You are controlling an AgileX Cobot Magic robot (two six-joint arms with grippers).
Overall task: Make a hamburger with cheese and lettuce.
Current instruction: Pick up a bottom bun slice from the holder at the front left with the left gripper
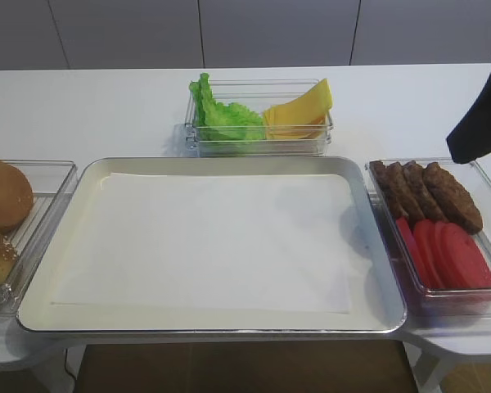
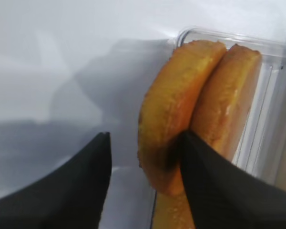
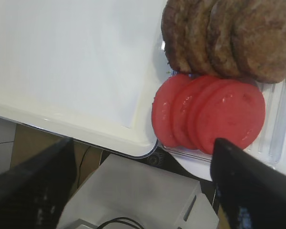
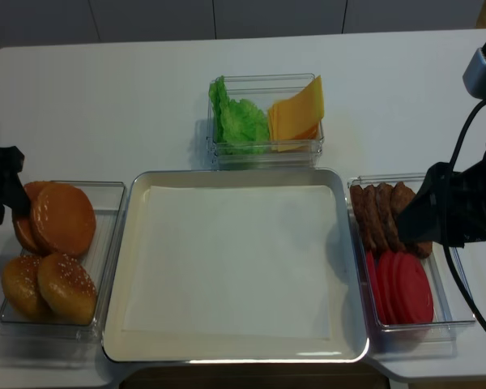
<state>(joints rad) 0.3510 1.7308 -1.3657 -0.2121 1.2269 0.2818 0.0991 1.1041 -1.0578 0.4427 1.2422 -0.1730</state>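
Observation:
In the left wrist view two golden-brown bun halves stand on edge side by side in a clear box. My left gripper (image 2: 145, 138) is open around the nearer bun half (image 2: 174, 100). Its right finger is wedged between that half and the other half (image 2: 231, 100); its left finger stands apart from the crust. From above, this gripper (image 4: 4, 190) is at the far left of the bun box (image 4: 109, 194). The cheese (image 4: 296, 113) and lettuce (image 4: 239, 121) share a clear box at the back. My right gripper (image 3: 140, 191) is open and empty.
A large metal tray (image 4: 138, 182) lined with white paper fills the middle. A clear box on the right holds brown patties (image 4: 381, 207) and red tomato slices (image 4: 405, 292), with the right arm (image 4: 462, 211) hanging over it. Sesame bun tops (image 4: 65, 284) lie in the bun box.

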